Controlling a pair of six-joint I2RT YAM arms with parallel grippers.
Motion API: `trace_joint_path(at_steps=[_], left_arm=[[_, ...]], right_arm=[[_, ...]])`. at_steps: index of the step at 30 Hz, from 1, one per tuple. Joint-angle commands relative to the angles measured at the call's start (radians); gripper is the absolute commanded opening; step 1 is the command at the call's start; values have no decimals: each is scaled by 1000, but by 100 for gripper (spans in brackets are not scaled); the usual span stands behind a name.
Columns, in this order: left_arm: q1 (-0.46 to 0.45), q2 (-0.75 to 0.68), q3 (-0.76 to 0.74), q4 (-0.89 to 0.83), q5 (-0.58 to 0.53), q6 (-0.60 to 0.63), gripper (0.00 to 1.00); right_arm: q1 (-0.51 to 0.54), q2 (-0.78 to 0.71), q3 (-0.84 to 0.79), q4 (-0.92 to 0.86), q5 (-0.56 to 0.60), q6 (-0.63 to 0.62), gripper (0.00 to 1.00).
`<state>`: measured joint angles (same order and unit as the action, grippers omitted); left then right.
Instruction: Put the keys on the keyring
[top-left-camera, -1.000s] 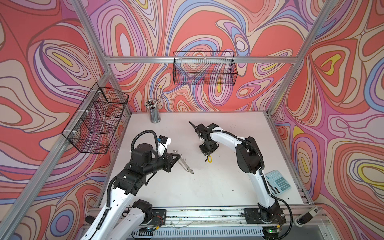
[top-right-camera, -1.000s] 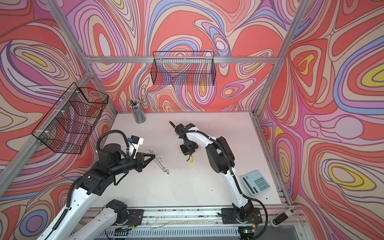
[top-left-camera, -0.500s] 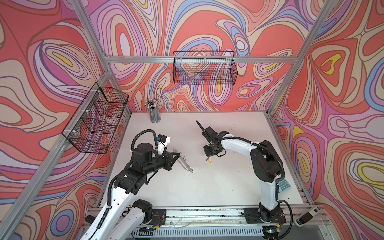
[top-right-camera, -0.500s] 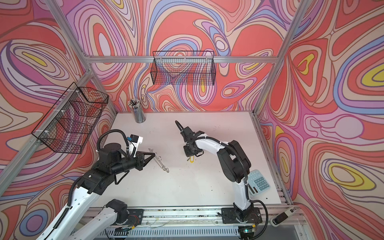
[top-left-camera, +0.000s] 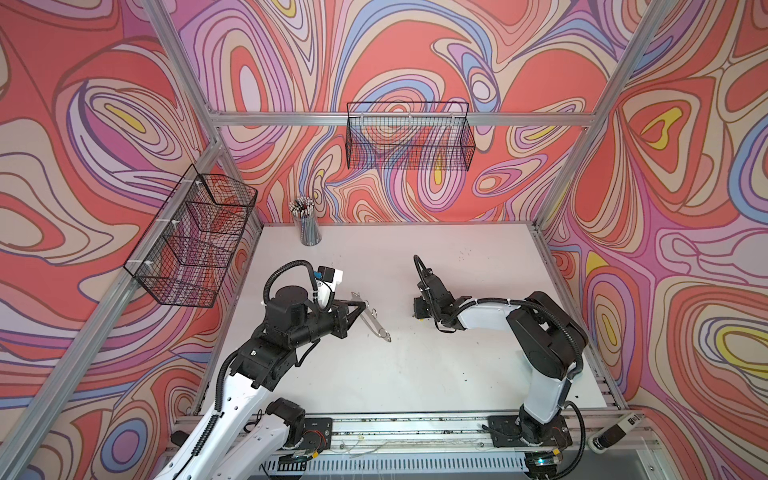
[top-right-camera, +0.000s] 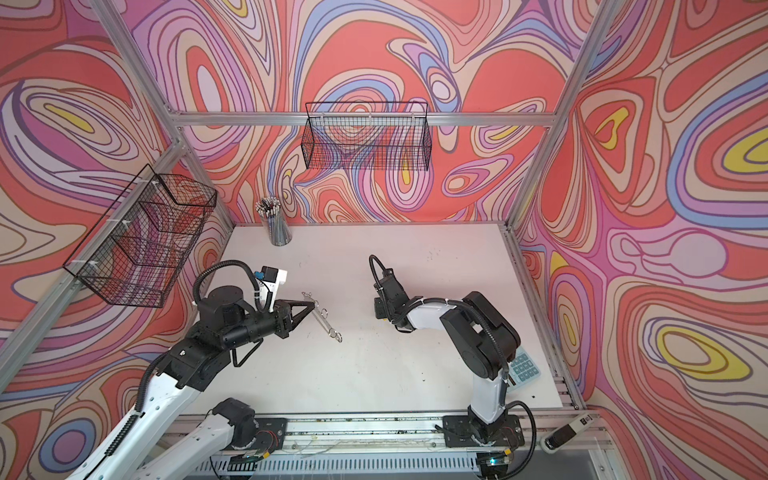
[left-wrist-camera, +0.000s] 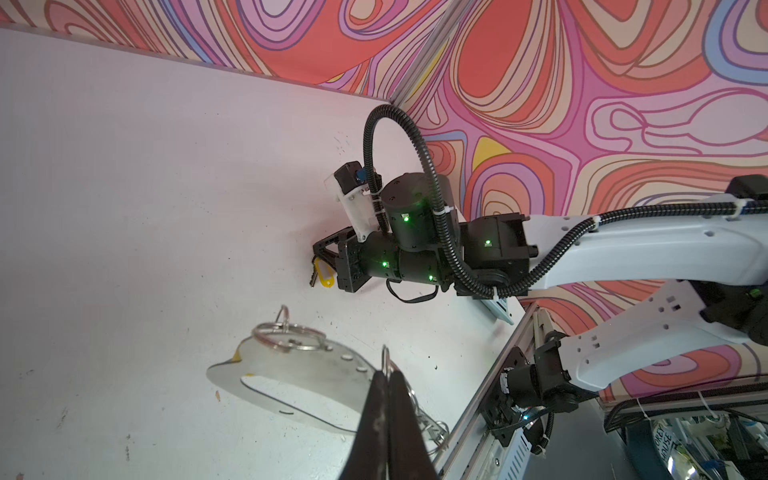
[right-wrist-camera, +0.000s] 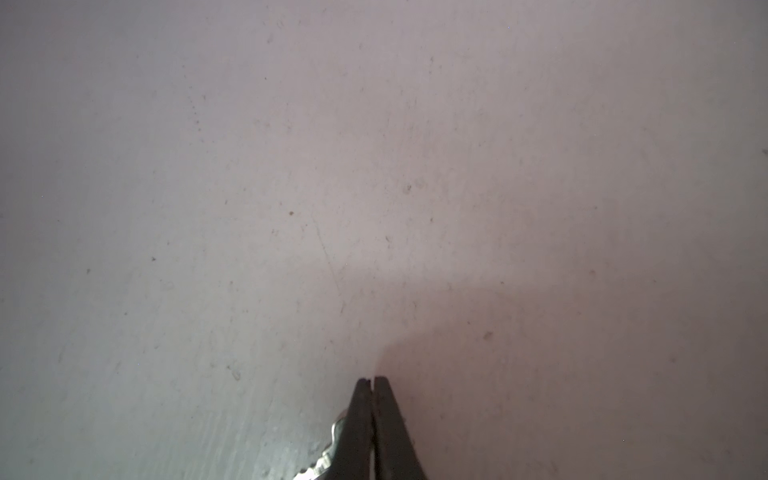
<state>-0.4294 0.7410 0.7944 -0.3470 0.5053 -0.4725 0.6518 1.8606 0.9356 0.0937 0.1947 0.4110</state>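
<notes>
The keyring (left-wrist-camera: 299, 374), a flat silvery plate with an oval cut-out and wire rings along one edge, shows nearly edge-on in both top views (top-left-camera: 370, 318) (top-right-camera: 326, 318). My left gripper (left-wrist-camera: 386, 372) (top-left-camera: 365, 306) is shut on one of its small wire rings and holds the plate well above the table. My right gripper (right-wrist-camera: 372, 379) (top-left-camera: 415, 313) is shut near the table's middle, with a silver key's toothed edge (right-wrist-camera: 332, 451) beside one finger. In the left wrist view a yellow tag (left-wrist-camera: 322, 272) and the key (left-wrist-camera: 312, 280) hang under that gripper.
A cup of pencils (top-left-camera: 307, 226) stands at the back left. Wire baskets hang on the back wall (top-left-camera: 409, 139) and the left wall (top-left-camera: 195, 237). A calculator (top-right-camera: 525, 368) lies behind the right arm at the table's right edge. A handheld device (top-left-camera: 615, 434) rests beyond the front right corner.
My right arm's elbow has swung out to the right and its gripper has come slightly nearer with the key. The left arm and the keyring have risen slightly.
</notes>
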Motion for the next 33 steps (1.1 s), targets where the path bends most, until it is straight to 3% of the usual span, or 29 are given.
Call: trace_joint_path(at_steps=[1, 10, 18, 21, 23, 28, 33], left_arm=[[-18, 13, 5, 52, 10, -10, 0], [-31, 23, 15, 51, -7, -17, 0], [-33, 19, 20, 31, -14, -2, 0], [-32, 18, 18, 30, -17, 4, 0], [-32, 18, 11, 39, -19, 5, 0], [-34, 18, -7, 58, -10, 4, 0], [-33, 10, -17, 50, -11, 18, 0]], right_arm=[[16, -15, -56, 204, 81, 23, 0], [67, 21, -209, 515, 218, 14, 0], [80, 79, -230, 606, 218, 56, 0], [80, 42, -206, 539, 199, 58, 23], [80, 12, -174, 462, 189, 57, 32], [67, -55, -80, 240, 172, 47, 41], [26, -94, 26, 7, 87, 35, 43]])
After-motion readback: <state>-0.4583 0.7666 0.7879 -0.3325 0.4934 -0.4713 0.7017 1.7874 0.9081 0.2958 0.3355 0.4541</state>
